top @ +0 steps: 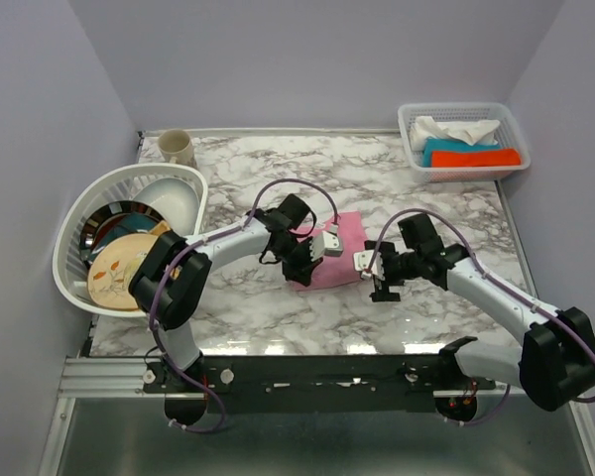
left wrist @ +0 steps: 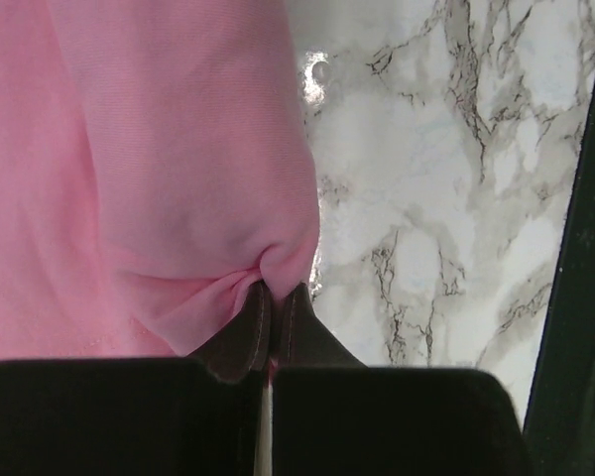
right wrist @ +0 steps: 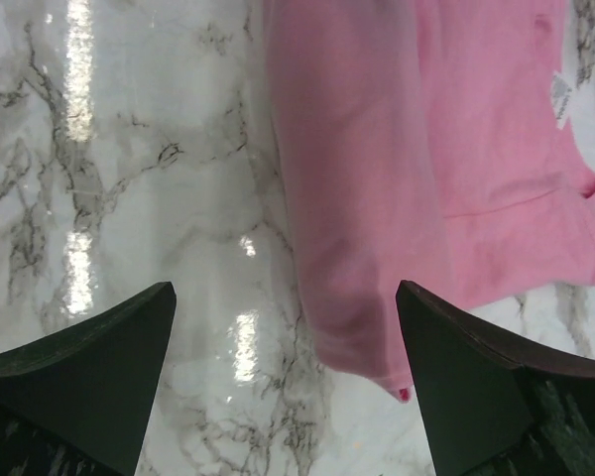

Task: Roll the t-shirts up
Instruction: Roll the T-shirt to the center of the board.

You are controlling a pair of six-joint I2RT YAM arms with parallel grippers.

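The pink t-shirt lies folded into a small block in the middle of the marble table. My left gripper is shut on the near edge of the shirt; in the left wrist view the pink fabric bunches into the pinched fingertips. My right gripper is open and empty, just right of the shirt's near right corner. In the right wrist view the shirt's corner lies between the wide-open fingers, nearer the right one.
A white basket with white, teal and orange folded cloths stands at the back right. A white dish rack with plates and a bowl sits at the left. A beige mug stands at the back left.
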